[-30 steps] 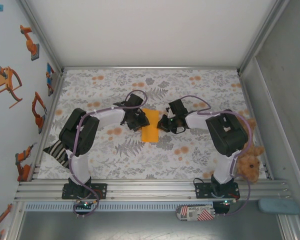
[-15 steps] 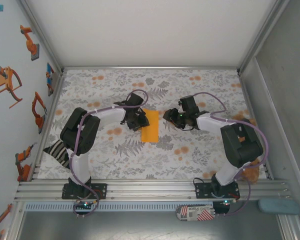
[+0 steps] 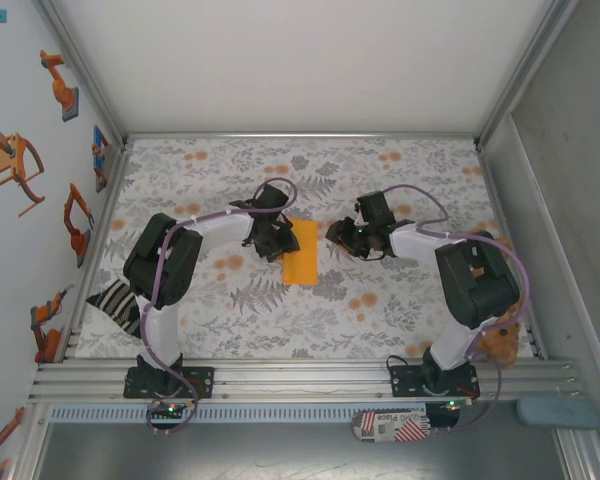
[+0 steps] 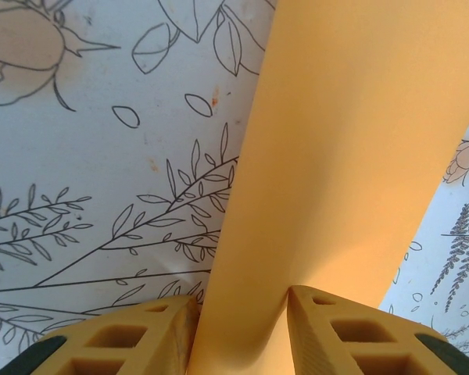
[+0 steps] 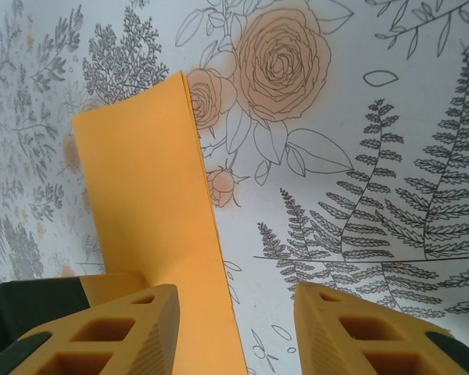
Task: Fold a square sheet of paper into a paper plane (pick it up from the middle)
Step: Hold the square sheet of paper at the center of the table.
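Orange-yellow thin sheet of paper (image 3: 301,252), folded double into a narrow rectangle rather than lying as a flat square, resting at the middle of the grey-and-orange flower-printed cloth surface (image 3: 400,180), between the two arms. Long axis near to far, close to straight. No pointed nose yet, hence no heading to speak of, and no paper plane formed so far. Two layers just visible along one long edge in the right wrist view.

At the paper's left long edge, the left gripper (image 3: 277,243), jaws spread part-way. In the left wrist view, one fingertip over the paper, the other on the cloth just beside the edge, with nothing clamped as far as visible. Just right of the paper and apart from it, the right gripper (image 3: 334,233), jaws likewise spread, the paper's long edge showing between the fingertips in its wrist view.

Handling, as a judgement: very light and limp, quick to crease or tear, likely to slide on the cloth or spring open at the fold. Edges flat against the surface, so hard to get under. Probably best pinned lightly by one fingertip near the middle while lifting a single layer at a free long edge or corner, with a soft pinch and no dragging.
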Robot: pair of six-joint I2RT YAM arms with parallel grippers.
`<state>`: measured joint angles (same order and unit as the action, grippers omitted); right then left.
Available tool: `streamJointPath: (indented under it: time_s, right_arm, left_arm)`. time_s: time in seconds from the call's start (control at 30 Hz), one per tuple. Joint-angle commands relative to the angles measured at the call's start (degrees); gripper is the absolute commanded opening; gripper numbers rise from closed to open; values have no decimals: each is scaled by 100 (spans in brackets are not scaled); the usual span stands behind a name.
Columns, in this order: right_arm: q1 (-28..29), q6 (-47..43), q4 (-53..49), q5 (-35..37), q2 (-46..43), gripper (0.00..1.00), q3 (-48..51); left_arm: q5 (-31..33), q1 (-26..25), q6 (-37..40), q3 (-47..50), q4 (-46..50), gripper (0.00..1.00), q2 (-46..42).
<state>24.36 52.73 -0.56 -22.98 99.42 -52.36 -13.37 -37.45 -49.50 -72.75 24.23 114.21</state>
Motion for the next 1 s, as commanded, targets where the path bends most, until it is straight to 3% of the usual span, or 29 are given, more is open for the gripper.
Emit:
streamJointPath:
  time_s: [0.0, 0.6, 0.77, 0.97]
  right_arm:
    - [38, 16, 186, -115, 86, 40, -49]
    - [236, 35, 363, -396, 254, 36, -64]
    - [345, -23, 410, -824, 495, 25, -260]
    - [481, -154, 74, -840, 773, 18, -555]
  left_arm:
    - [383, -48, 44, 467, 331, 38, 1035]
    - [421, -52, 406, 453, 355, 36, 1136]
    - [415, -51, 458, 431, 350, 36, 1185]
    - [464, -48, 510, 460, 376, 36, 1270]
